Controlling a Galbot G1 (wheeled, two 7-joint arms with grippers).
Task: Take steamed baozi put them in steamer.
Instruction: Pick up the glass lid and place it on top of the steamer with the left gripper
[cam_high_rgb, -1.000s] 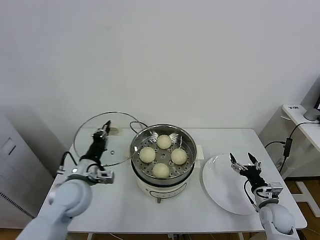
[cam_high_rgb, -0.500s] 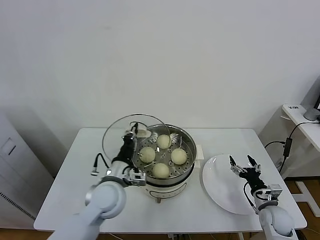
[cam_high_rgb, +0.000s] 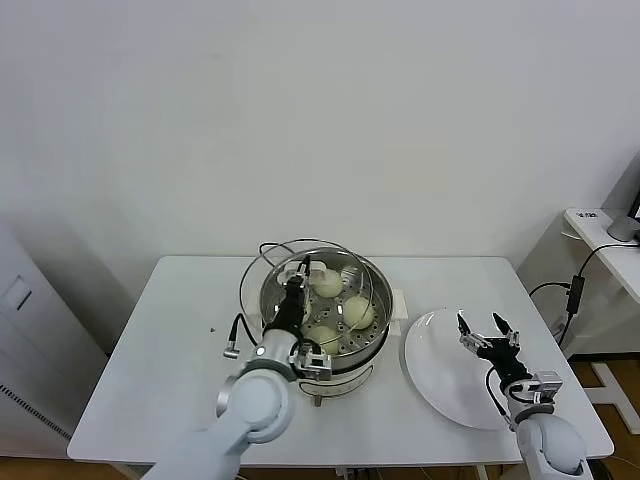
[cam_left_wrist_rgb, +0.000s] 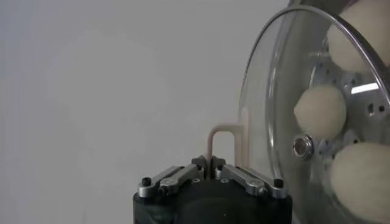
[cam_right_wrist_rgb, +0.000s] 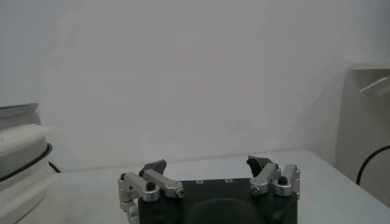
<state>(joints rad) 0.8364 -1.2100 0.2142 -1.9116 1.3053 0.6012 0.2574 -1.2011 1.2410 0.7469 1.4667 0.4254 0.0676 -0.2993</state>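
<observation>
The steamer (cam_high_rgb: 342, 383), a shiny steel pot on a white base, stands mid-table. Several cream-white steamed baozi lie on its perforated tray; three show clearly (cam_high_rgb: 327, 283) (cam_high_rgb: 358, 313) (cam_high_rgb: 322, 340), and one is partly hidden behind my left arm. My left gripper (cam_high_rgb: 297, 268) is shut on the beige handle (cam_left_wrist_rgb: 222, 137) of the glass lid (cam_high_rgb: 265, 275). It holds the lid tilted over the pot's left side. In the left wrist view the baozi (cam_left_wrist_rgb: 320, 111) show through the lid (cam_left_wrist_rgb: 274, 103). My right gripper (cam_high_rgb: 484, 330) hovers open and empty over the white plate (cam_high_rgb: 440, 385).
The white table (cam_high_rgb: 170, 340) carries the steamer and plate. A small white block (cam_high_rgb: 399, 303) sits beside the pot's right side. A black cord (cam_high_rgb: 560, 290) hangs off the right, near a side desk (cam_high_rgb: 600, 225). The steamer's base (cam_right_wrist_rgb: 18, 158) shows in the right wrist view.
My left gripper has carried the glass lid rightward from above the table's left side to over the steamer. The right gripper has stayed open over the plate.
</observation>
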